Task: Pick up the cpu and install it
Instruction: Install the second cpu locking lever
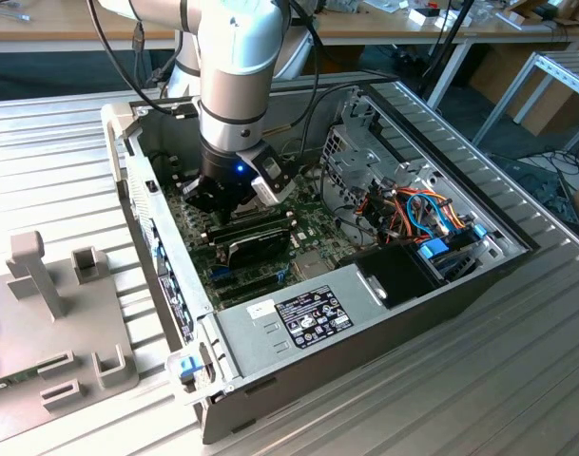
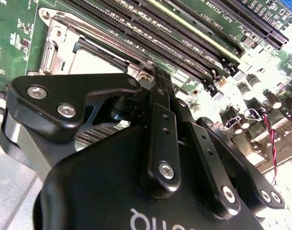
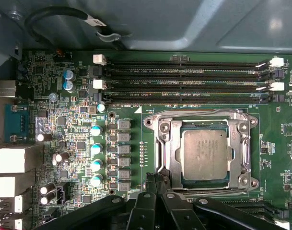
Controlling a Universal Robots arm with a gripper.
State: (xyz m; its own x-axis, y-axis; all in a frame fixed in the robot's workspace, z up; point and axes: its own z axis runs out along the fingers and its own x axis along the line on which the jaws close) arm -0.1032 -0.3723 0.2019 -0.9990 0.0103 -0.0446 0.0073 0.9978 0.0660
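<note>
One cpu (image 3: 205,155) sits flat in the socket frame (image 3: 166,143) on the green motherboard (image 3: 78,120), its dull silver top facing up, and we see it just ahead of the gripper (image 3: 157,189) in the first wrist view. The gripper's black fingers (image 3: 145,211) meet at their tips right at the frame's near edge, drawn together with nothing between them; the cpu lies free of them, just beyond. In the second wrist view the gripper (image 2: 157,76) points down at the same frame corner, with the cpu (image 2: 90,62) beside the fingertips and partly hidden behind the black linkage. Four long memory slots (image 3: 184,81) run past the far side of the socket, farther from the gripper than the cpu. In the exterior view we see the arm (image 1: 237,76) reaching down into the open computer case (image 1: 299,323), which rests on the ribbed metal counter (image 1: 517,380).
</note>
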